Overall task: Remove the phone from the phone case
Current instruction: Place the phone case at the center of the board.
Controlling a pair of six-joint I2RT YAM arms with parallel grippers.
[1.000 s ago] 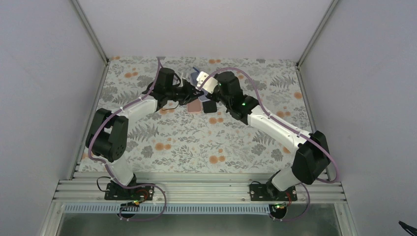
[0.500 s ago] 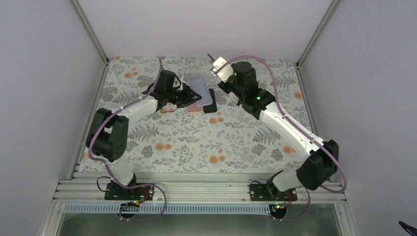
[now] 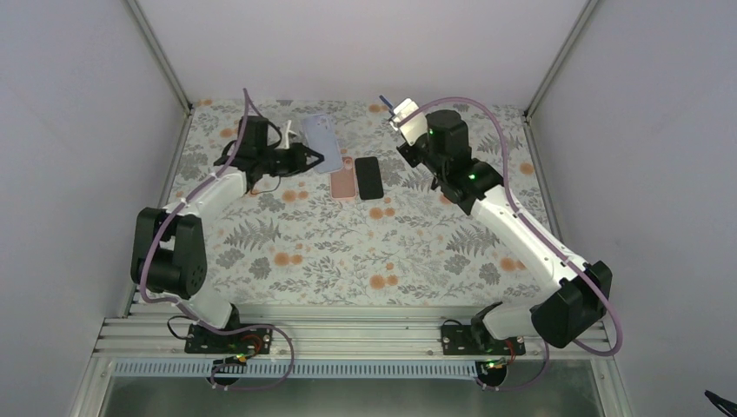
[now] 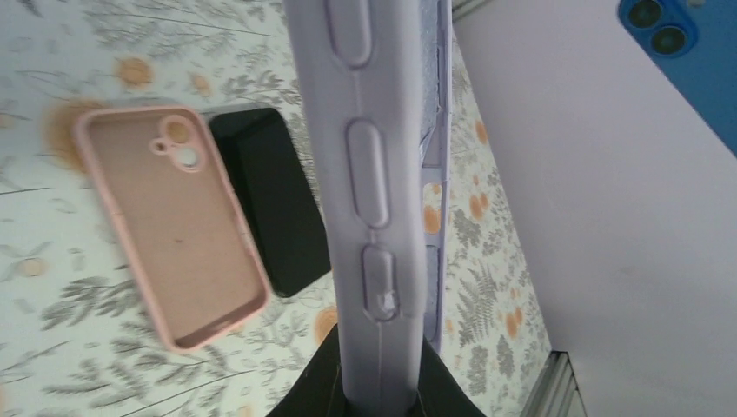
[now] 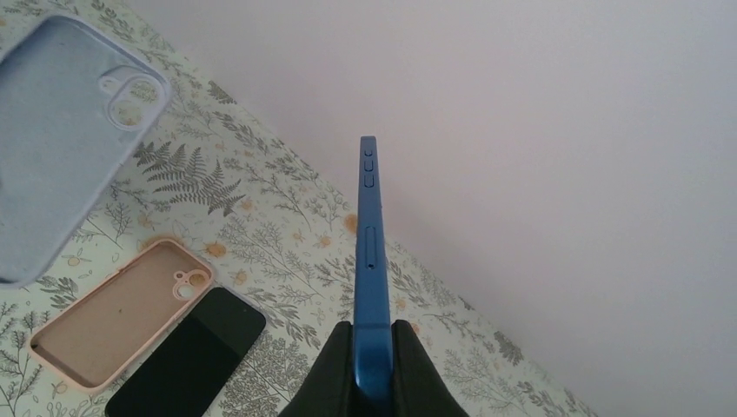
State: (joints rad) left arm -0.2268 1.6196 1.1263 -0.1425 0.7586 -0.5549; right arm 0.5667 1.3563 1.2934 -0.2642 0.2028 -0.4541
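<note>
Surface: floral table [image 3: 348, 252] with plain grey walls around it.
Lying flat: an empty pink case [image 3: 344, 181] and a black phone [image 3: 368, 177], side by side, mid-table.
Left gripper [image 3: 304, 159]: clamped on the edge of the empty lilac case [image 4: 365, 174], held above the table.
Right gripper [image 5: 372, 356]: pinching the blue phone [image 5: 369, 252] by its end, raised near the back wall, well apart from the lilac case.
Progress: the blue phone is out, so the separation looks done. At most, setting both pieces down is left.
</note>
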